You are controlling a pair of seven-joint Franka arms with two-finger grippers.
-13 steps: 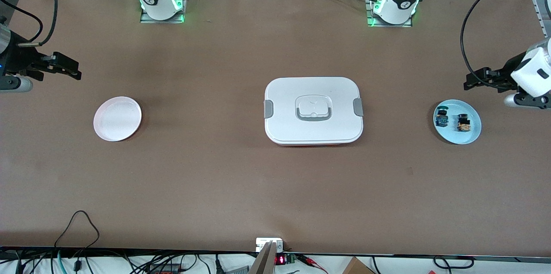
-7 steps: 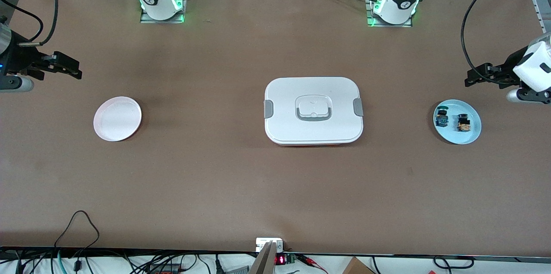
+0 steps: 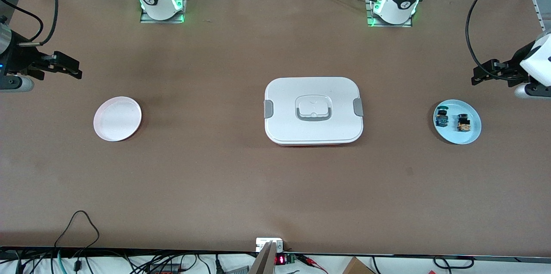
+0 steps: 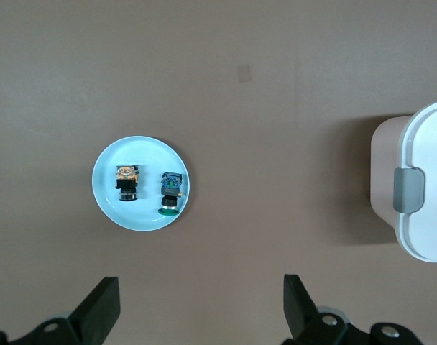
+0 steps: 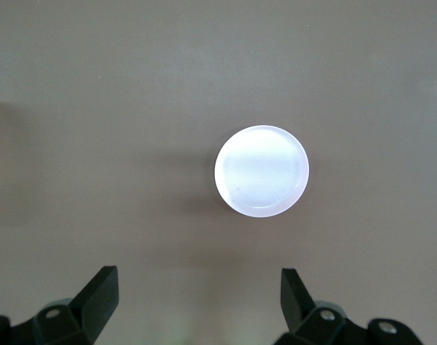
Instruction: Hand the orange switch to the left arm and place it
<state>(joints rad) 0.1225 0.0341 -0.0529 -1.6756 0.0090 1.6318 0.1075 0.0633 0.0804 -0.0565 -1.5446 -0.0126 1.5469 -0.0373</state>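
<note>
**At opposite table ends, 2 grippers wait with a box between them**

On the pale blue plate [image 3: 469, 134] at the left arm's end of the table lies the orange switch [image 3: 463, 123], a stubby body with a round black cap, an orange-brown block and brassy bits, just beside a blue-and-green switch [image 3: 441, 118]. The left gripper [image 3: 478, 77] hovers near that plate with its fingers spread wide and nothing between them, likely staged for the pickup. The box [image 3: 314, 110] sits mid-table, squarely between the plates, so any handover probably has to pass above or around it. The right gripper [image 3: 73, 69], also spread wide and empty, waits near the white plate [image 3: 117, 118], seemingly the destination.
</note>
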